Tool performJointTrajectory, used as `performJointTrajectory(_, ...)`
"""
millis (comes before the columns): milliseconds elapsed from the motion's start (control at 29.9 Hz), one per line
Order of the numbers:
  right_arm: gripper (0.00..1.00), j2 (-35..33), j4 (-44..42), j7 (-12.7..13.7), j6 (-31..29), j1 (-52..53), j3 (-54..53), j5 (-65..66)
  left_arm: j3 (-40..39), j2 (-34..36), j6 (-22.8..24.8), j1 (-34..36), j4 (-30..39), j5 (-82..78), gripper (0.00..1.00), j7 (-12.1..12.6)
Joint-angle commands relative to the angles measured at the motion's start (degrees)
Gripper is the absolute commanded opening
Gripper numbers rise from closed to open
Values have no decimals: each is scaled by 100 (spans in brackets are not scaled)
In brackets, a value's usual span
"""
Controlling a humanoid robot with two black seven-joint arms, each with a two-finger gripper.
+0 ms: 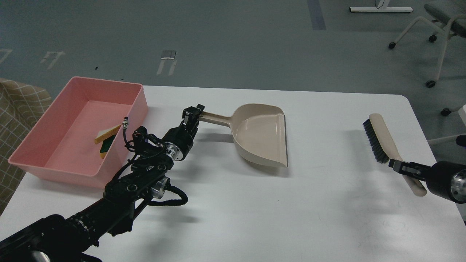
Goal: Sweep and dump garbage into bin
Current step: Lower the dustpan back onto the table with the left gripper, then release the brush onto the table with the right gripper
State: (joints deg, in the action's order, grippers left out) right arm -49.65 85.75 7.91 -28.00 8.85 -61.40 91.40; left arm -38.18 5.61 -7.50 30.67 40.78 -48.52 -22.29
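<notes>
Our left tool (193, 113) grips the end of the beige dustpan's (260, 134) handle; the pan rests on the white tabletop (255, 218) with its open mouth facing right. Our right tool (400, 168) clasps the handle of the beige brush (380, 140), whose black bristles face left, toward the dustpan and well apart from it. At far left the pink bin (78, 127) sits on the tabletop's corner. Inside it, near its right wall, lie the bread-like slice (107, 133) and, touching it, the yellow-and-green sponge piece (106, 146), partly hidden by that wall.
</notes>
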Motion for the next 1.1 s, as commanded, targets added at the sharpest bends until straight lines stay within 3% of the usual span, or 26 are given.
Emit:
performJointTrajectory(0,19,7,-23,0,0,3,5,10,-5,106,12,0,218,9,16,23)
performJointTrajectory(33,22,16,-23,0,0,3,5,10,-5,133,12,0,272,18,19,32)
performJointTrajectory(268,35,131,-102,9,0,20,-4,10,-5,317,47,0,395,45,69,208)
performJointTrajectory(301,38,122,-103,9,0,38,-4,10,-13,344,65,0,395,45,72,217)
performJointTrajectory(368,44,87,-103,9,0,99,5,1,-14,423,143,0,421,53,77,217)
performJointTrajectory(803,47,69,-24,9,0,213,-118,-52,-93,1011,197,0,843,150,90,234)
performJointTrajectory(836,50,60,11,9,0,231,-222,-61,-93,1134,197,9,1009,263,91,234)
performJointTrajectory(903,66,69,29,9,0,222,-547,-78,-66,1328,179,18,1247,475,92,243)
performJointTrajectory(970,97,200,29,18,0,205,-1161,-131,-75,1599,179,53,1501,729,96,261)
performJointTrajectory(1070,99,420,29,26,0,205,-1611,-253,-93,1829,197,71,1678,870,97,287)
